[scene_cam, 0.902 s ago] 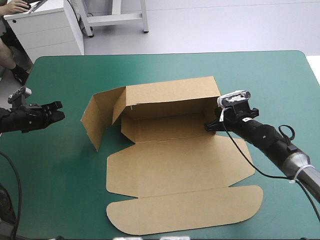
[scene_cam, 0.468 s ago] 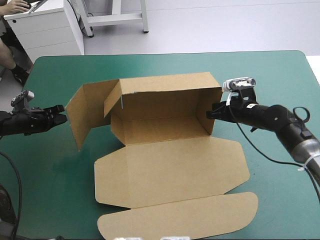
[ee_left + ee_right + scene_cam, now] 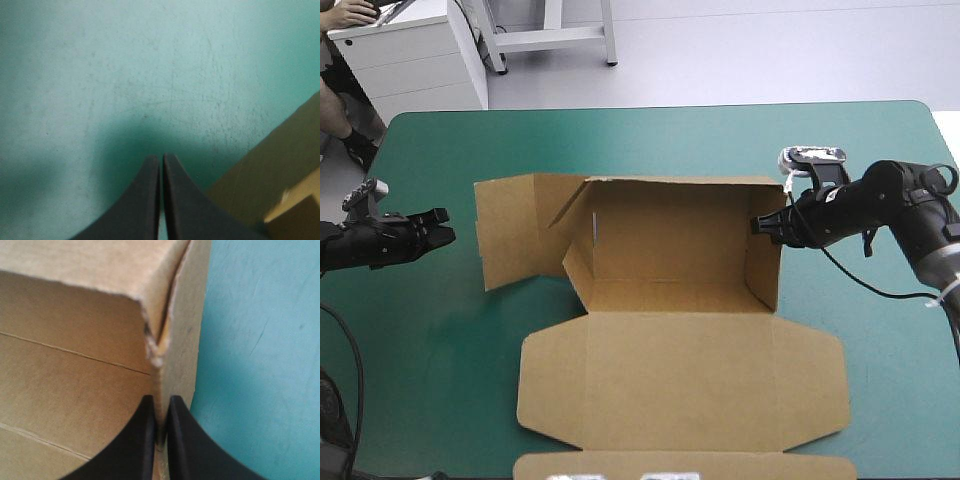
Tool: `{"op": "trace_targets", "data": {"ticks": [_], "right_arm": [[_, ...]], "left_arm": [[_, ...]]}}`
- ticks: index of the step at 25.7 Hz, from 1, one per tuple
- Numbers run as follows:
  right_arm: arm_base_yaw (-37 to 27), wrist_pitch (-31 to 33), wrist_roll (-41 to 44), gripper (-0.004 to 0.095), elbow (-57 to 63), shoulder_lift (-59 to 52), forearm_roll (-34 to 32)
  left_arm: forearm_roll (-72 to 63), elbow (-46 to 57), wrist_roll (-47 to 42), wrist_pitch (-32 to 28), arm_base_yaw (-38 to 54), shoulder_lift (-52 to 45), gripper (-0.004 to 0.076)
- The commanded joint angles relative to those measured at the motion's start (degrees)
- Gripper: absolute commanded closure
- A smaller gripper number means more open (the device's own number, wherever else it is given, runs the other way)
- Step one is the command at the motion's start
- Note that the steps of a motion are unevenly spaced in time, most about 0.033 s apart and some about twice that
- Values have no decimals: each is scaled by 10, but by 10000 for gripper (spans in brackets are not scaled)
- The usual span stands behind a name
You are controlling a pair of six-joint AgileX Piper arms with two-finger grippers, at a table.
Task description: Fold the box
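The brown box (image 3: 670, 240) stands mid-table with its back wall and right side wall (image 3: 765, 265) raised. Its lid (image 3: 680, 380) lies flat toward the near edge. A left flap (image 3: 515, 235) leans outward. My right gripper (image 3: 760, 226) is shut on the top of the right wall, and the board shows pinched between its fingers (image 3: 161, 407) in the right wrist view. My left gripper (image 3: 445, 237) is shut and empty, low over the teal-green cover, just short of the left flap. The left wrist view shows the shut gripper (image 3: 161, 159) with brown board (image 3: 280, 170) beside it.
The lid's front tuck flap (image 3: 680, 466) lies at the table's near edge. Teal-green cover (image 3: 650, 140) runs from the box's back wall to the far edge. The right arm reaches in over the cover from the right side.
My right gripper has pulled the box's right wall to the right, turning and shifting the whole box. The left flap has swung outward. The left gripper has barely moved.
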Motion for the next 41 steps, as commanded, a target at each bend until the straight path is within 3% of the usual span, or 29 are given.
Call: {"op": "trace_targets", "data": {"ticks": [1, 5, 17, 29, 31, 33, 34, 35, 36, 37, 38, 41], "right_arm": [[-4, 56, 5, 925, -21, 18, 17], [-4, 67, 5, 925, -22, 62, 17], [-4, 2, -21, 926, -111, 161, 15], [-4, 4, -30, 912, -157, 180, 17], [-4, 6, -35, 862, -157, 180, 16], [-4, 10, -55, 710, -157, 180, 16], [-4, 17, -56, 545, -157, 180, 13], [-4, 19, -58, 463, -157, 180, 13], [-4, 26, -58, 236, -157, 180, 13], [-4, 29, -58, 152, -158, 180, 12], [-4, 52, -57, -9, -163, 180, 12], [-4, 99, 4, -23, -203, 180, -34]], "left_arm": [[-34, -14, -5, 3, 1, -25, 718], [-35, -13, -5, 3, 1, -25, 718], [-53, 34, -4, -27, 0, -25, 718], [-68, 38, -4, -42, 0, -25, 718], [-68, 38, -4, -42, 0, -25, 718], [-68, 38, -4, -42, 0, -25, 718], [-68, 38, -4, -42, 0, -25, 718], [-68, 38, -4, -42, 0, -25, 718], [-69, 38, -4, -42, 0, -25, 718], [-72, 38, -4, -42, 0, -25, 718], [-83, 38, -4, -38, 0, -25, 718], [-93, 38, -4, -27, 0, -25, 718]]}}
